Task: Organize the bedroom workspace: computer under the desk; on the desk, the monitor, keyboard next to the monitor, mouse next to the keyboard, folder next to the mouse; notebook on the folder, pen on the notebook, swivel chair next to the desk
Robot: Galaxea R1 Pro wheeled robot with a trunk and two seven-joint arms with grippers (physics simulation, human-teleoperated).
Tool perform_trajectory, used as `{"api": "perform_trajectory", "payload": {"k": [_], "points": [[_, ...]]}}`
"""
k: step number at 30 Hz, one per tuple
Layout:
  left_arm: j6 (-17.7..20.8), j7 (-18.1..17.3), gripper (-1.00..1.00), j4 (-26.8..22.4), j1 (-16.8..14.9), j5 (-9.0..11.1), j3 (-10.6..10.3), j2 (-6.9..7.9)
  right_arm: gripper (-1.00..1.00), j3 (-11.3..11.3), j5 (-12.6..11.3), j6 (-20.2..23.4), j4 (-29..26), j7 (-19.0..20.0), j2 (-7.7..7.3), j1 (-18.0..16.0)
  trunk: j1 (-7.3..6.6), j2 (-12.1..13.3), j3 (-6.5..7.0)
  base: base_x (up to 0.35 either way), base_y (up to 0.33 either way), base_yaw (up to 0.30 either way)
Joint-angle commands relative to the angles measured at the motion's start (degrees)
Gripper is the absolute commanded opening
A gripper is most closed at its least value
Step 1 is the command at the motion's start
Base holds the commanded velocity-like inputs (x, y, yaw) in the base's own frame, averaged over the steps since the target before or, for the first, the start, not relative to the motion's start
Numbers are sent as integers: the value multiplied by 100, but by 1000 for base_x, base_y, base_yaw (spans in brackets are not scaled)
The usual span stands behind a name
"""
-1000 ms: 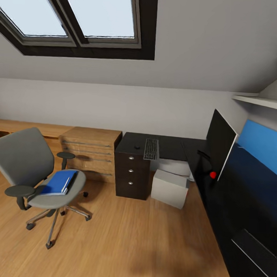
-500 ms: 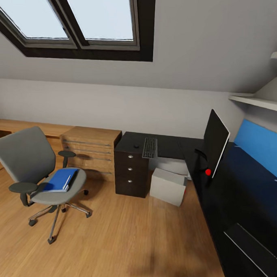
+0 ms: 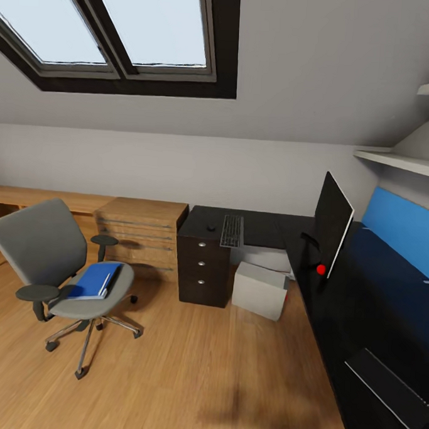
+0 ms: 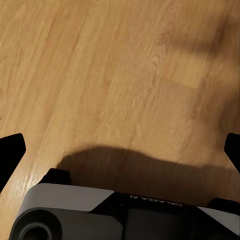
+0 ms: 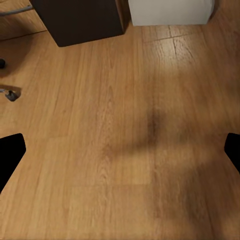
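The grey swivel chair (image 3: 46,251) stands on the wood floor at the left, apart from the black desk (image 3: 267,228). The blue folder (image 3: 93,280) lies on its seat. On the desk are the keyboard (image 3: 232,230), the small black mouse (image 3: 210,227) to its left, and the monitor (image 3: 332,223) on the right wing. The grey computer (image 3: 259,291) sits on the floor under the desk. A flat dark book with a pale edge, the notebook (image 3: 386,389), lies on the desk's near right end. I cannot make out the pen. My left gripper (image 4: 120,155) and right gripper (image 5: 120,155) both hang open and empty over bare floor.
A wooden dresser (image 3: 141,231) stands between chair and desk drawer unit (image 3: 203,264). A blue wall panel (image 3: 399,228) and shelves (image 3: 400,160) line the right wall. A small red dot (image 3: 320,268) sits by the monitor's foot. The right wrist view catches the drawer unit's base (image 5: 80,20) and computer (image 5: 170,11).
The whole head picture has shifted a little, so the camera has moved; since half a second ago it has hardly changed. Chair, folder, keyboard and monitor keep their places.
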Motion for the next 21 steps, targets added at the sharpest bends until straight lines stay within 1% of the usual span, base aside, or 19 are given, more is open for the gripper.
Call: {"api": "perform_trajectory", "payload": {"k": [1,14,18,21], "points": [[-4,47,100,-7,-4,51,-35,6,100,15,-63,-22,8,43,-1,-5,-22,37,12,0,0,0],[-12,48,100,-7,-4,51,-30,6,100,15,-64,-22,6,43,1,-5,-308,558,245,0,0,0],[-12,48,100,3,-4,55,-24,41,100,17,-64,-29,-13,50,8,-5,-396,719,317,0,0,0],[-7,48,100,7,-4,59,-21,113,100,25,-60,-34,-34,63,11,-5,-462,839,371,0,0,0]]}}
